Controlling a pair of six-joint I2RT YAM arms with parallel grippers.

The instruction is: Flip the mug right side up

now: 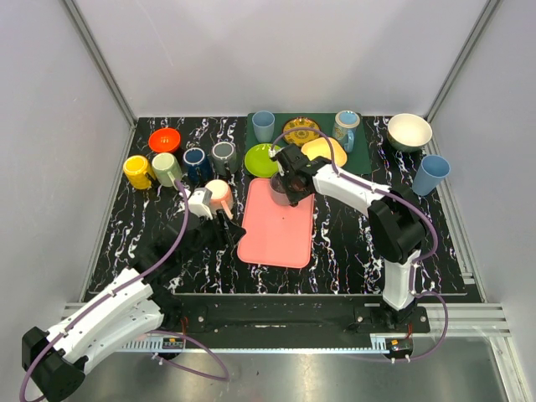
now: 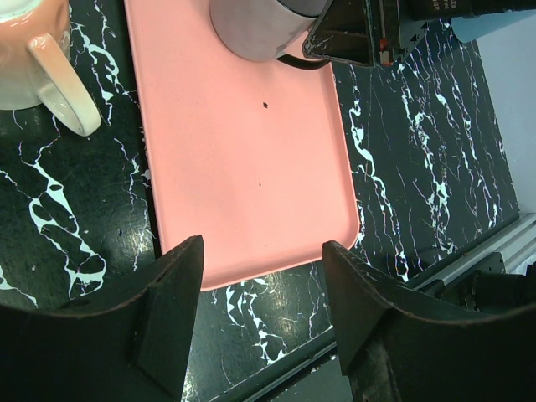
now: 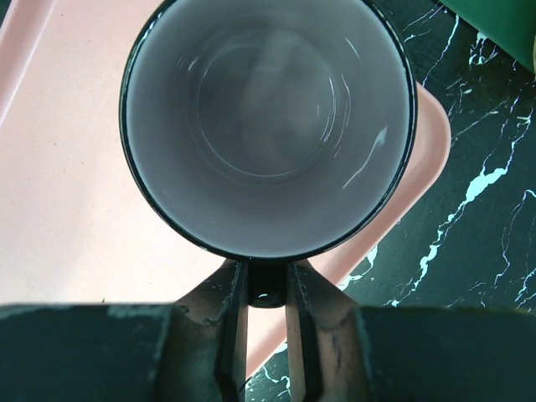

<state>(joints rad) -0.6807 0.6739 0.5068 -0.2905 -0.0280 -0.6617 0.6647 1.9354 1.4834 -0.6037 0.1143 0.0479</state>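
Observation:
A grey mug with a pale grey inside hangs over the far end of the pink tray. Its mouth faces the right wrist camera. My right gripper is shut on the mug's black handle. In the top view the right gripper covers most of the mug at the tray's far edge. The left wrist view shows the mug's grey body on the tray. My left gripper is open and empty over the tray's near left corner; it also shows in the top view.
A pink mug lies left of the tray, also in the left wrist view. Yellow, green, dark blue and grey mugs and an orange bowl stand back left. A green plate, white bowl and blue cup stand behind.

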